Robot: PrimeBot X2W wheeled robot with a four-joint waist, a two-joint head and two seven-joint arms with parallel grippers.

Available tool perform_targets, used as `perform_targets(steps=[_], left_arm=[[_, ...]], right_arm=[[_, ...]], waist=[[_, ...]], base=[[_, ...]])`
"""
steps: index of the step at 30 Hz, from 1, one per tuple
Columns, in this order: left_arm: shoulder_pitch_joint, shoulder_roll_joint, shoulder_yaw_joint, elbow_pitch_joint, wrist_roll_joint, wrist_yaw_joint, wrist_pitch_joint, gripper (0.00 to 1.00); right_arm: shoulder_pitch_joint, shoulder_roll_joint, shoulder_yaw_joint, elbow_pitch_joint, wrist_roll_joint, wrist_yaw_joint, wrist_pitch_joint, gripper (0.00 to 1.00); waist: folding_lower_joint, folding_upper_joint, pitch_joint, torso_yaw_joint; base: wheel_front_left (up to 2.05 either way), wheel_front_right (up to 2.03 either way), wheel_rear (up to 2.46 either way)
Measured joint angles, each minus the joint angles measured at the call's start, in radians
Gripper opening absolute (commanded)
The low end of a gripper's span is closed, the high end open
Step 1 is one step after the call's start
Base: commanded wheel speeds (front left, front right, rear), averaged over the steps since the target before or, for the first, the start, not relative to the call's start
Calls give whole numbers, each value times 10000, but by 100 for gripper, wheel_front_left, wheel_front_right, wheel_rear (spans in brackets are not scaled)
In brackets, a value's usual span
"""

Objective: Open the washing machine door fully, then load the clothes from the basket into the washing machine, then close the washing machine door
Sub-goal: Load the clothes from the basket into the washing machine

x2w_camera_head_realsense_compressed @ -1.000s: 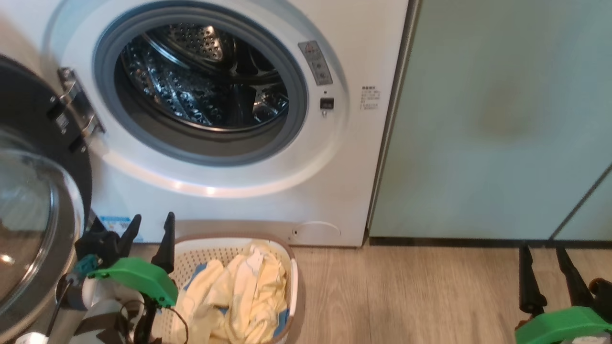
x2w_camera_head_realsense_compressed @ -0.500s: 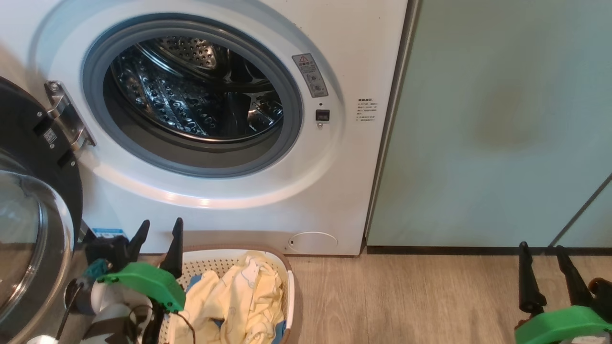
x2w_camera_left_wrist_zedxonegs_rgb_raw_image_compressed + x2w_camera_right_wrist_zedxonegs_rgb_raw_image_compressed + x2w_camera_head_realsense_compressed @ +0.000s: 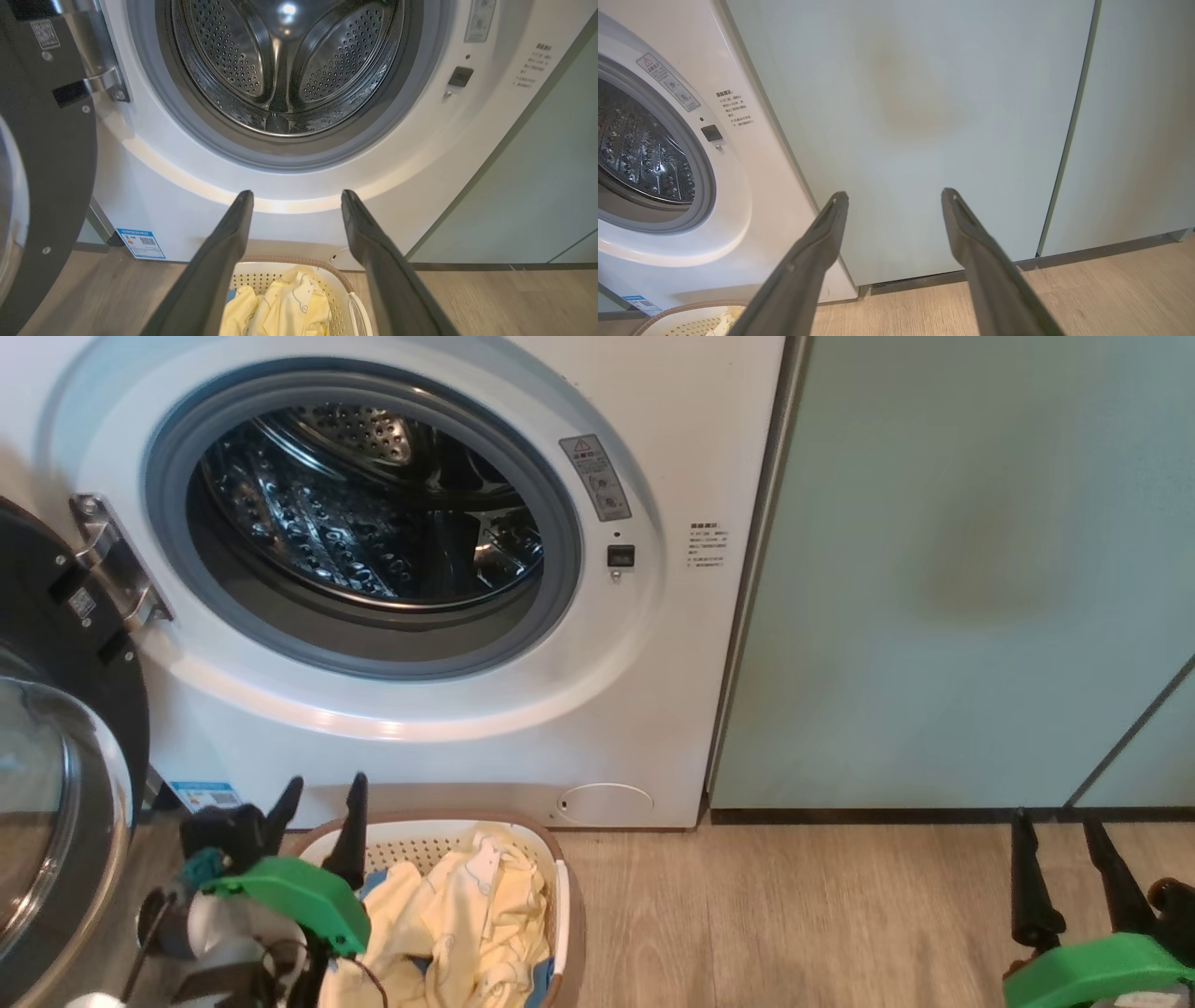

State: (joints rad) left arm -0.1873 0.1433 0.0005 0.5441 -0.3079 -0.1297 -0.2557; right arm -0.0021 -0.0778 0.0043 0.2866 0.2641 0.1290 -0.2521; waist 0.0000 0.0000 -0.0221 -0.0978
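One washing machine (image 3: 653, 709) stands with its one door (image 3: 56, 644) swung open to the left; the frame edge cuts the door off. One basket (image 3: 568, 896) sits on the floor (image 3: 794, 915) just in front of the machine, with the clothes (image 3: 467, 905) heaped inside. How many garments there are cannot be told. The basket's near end is cut off and the left arm covers its left side. Two grippers: the left gripper (image 3: 327, 780) by the basket's left rim and the right gripper (image 3: 1054, 818) before two cabinet fronts (image 3: 934, 569), both spread and empty.

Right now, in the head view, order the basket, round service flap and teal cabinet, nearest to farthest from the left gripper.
1. basket: directly beside the left gripper.
2. round service flap: behind the basket, farther right.
3. teal cabinet: far right.
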Motion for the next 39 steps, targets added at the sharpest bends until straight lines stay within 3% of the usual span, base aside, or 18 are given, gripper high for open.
perform_targets(steps=[10,19,29,39], left_arm=[[30,-259,-516,1313,-121,0,2,100],[-89,-357,-1218,3127,-1005,0,2,100],[-1879,-234,-2650,5198,-1908,-2,29,100],[-3600,232,-3346,6535,-2535,-2,458,100]], right_arm=[[-36,-40,272,-8,15,0,0,100],[-131,-113,389,-84,102,0,0,100],[-1120,-169,708,-449,174,0,0,100],[-2105,-165,982,-696,174,0,0,100]], waist=[[0,0,256,-397],[0,0,819,-910],[2,0,2263,-1339],[3,0,3980,-1651]], base=[[0,0,0],[0,0,0],[0,0,0],[0,0,0]])
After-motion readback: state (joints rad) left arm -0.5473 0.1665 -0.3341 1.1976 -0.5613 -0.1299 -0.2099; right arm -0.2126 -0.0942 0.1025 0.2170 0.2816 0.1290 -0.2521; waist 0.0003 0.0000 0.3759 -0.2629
